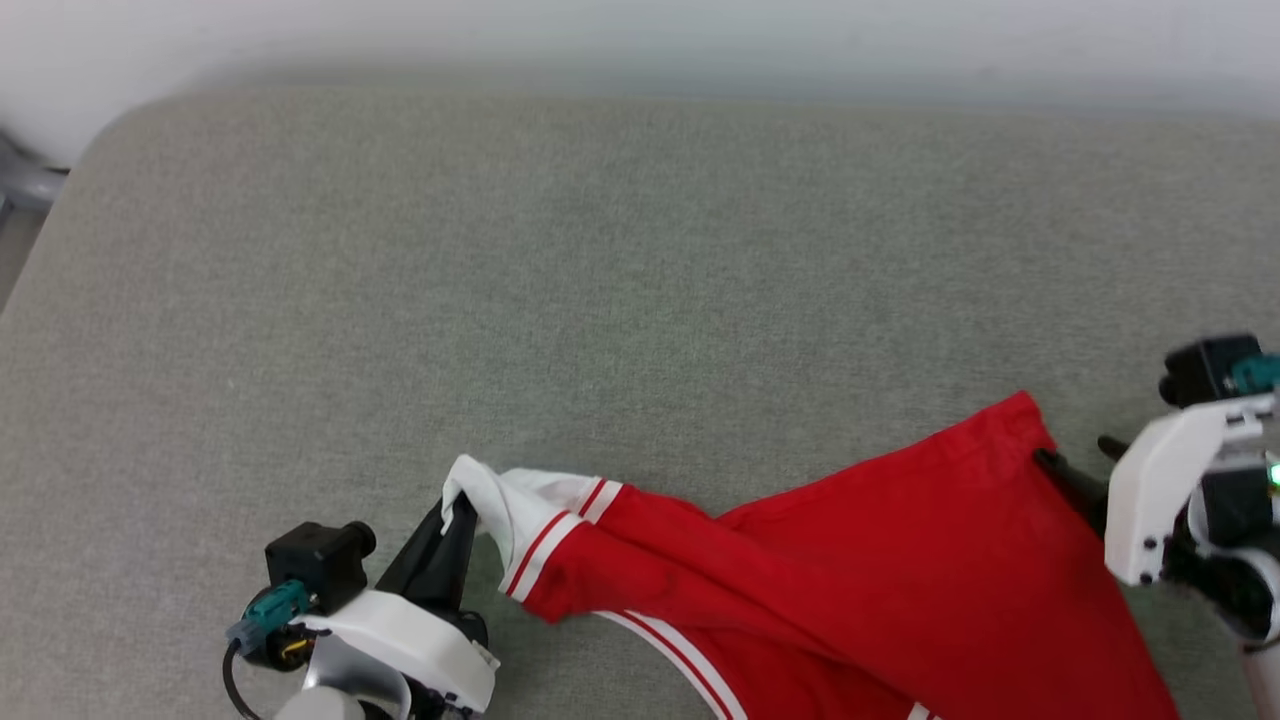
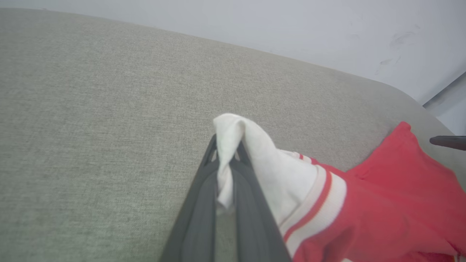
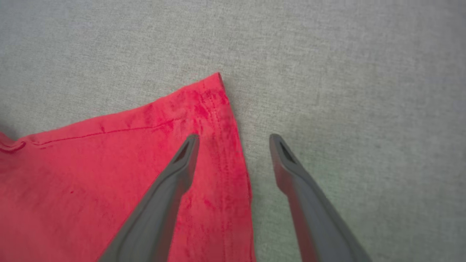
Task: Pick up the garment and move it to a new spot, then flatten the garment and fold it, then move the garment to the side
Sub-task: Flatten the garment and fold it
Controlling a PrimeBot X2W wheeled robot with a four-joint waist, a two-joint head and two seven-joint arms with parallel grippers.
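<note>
Flattening stage I reckon: left end effector [image 2: 227, 145] pinches a sleeve [image 2: 262, 160] of the garment [image 1: 850, 560], right end effector [image 3: 233, 140] spread astride the hem corner [image 3: 211, 94], needs clamping next.

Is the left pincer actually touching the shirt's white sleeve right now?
Touching. The left wrist view shows the left pincer closed on the shirt, with the white sleeve cloth pinched between its two fingers.
</note>
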